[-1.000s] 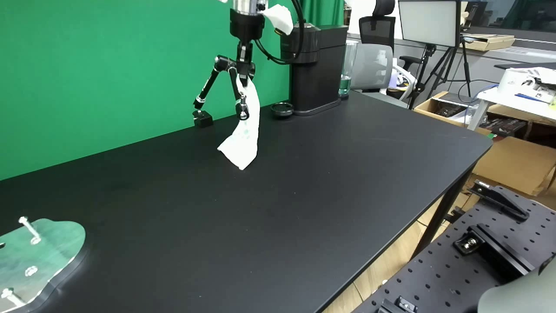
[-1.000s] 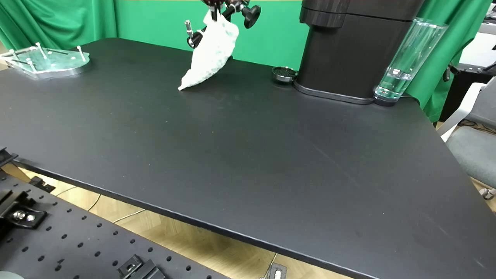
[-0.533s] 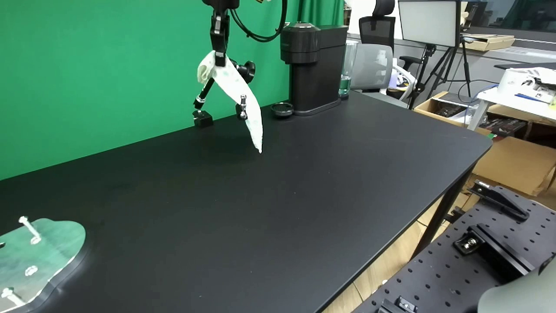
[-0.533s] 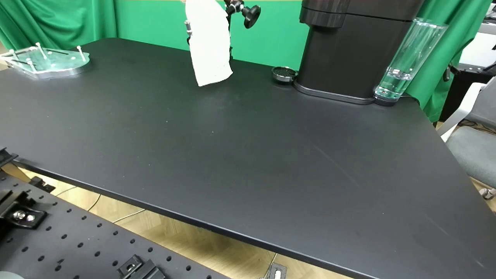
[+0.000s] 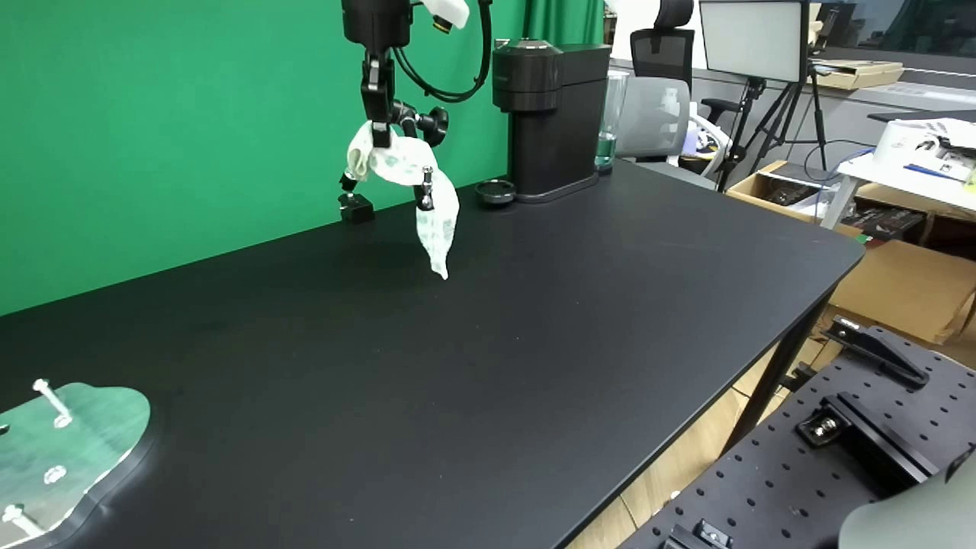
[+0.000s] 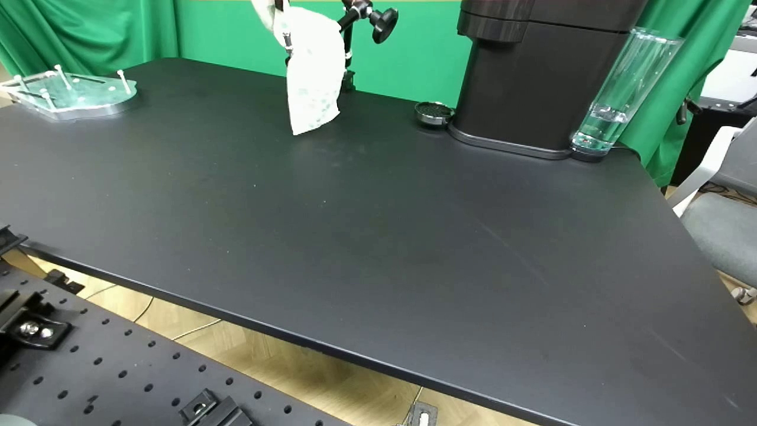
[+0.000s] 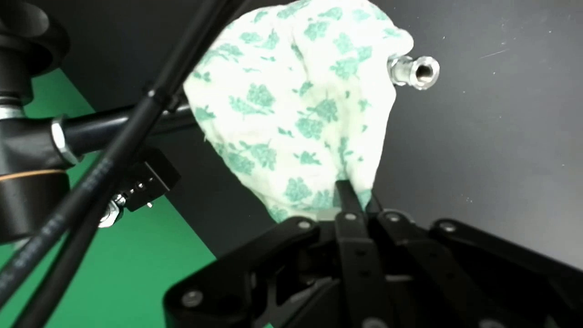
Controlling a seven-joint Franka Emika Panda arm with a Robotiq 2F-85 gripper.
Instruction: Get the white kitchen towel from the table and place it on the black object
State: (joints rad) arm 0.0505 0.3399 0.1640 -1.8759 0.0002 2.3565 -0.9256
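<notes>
Fingers have moved higher, pinching the white towel, mostly hanging below them.

This looks like a lab with some office things in it. A robot's claw hangs over the black desk. Behind the desk hangs bright green cloth. On the opposite side of the desk is a dark board full of small round holes, with black brackets on it. Past one end of the desk are a grey chair and a flat panel on a stand. Cardboard boxes are near that end too.
</notes>
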